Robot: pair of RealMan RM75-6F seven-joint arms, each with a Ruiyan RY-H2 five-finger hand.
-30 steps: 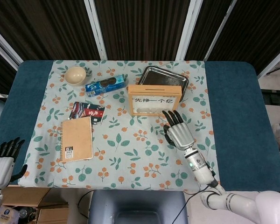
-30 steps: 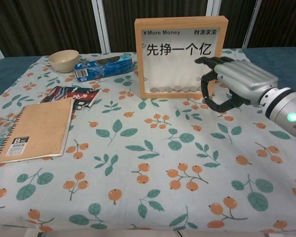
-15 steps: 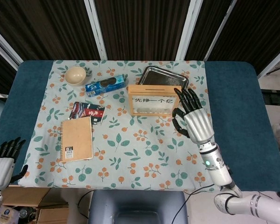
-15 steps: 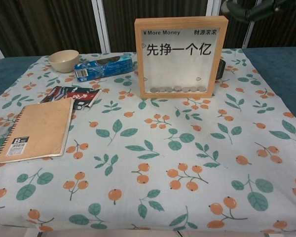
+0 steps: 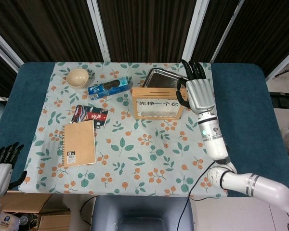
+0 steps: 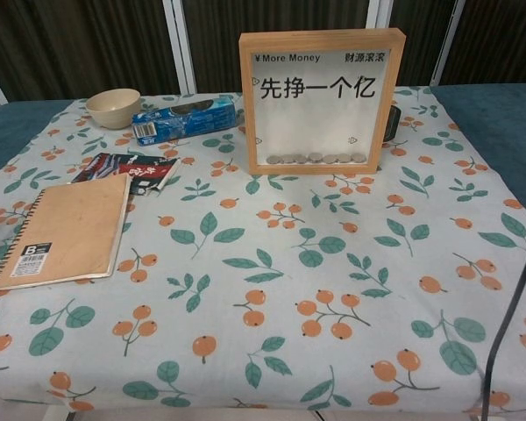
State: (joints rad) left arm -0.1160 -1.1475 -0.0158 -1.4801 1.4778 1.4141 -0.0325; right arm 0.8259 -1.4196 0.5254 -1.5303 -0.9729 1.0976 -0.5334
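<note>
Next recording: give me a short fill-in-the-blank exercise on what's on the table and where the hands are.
1. The right hand is raised beside the wooden ____ with coins along its bottom.
2. The spiral notebook partly covers a ____ packet.
3. The bowl stands left of the ____ packet.
4. The left hand rests off the table's ____ corner.

Missing words: frame; red; blue; near-left

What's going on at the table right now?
The right robot hand hovers with thumb and index finger pinched together, above the right end of the wooden coin frame and the metal tray behind it. The frame stands upright with a row of coins along its bottom. The left robot hand is open, off the table's near-left corner, touching nothing. A notebook, snack packets, a blue pack and a bowl lie on the floral cloth.
</note>
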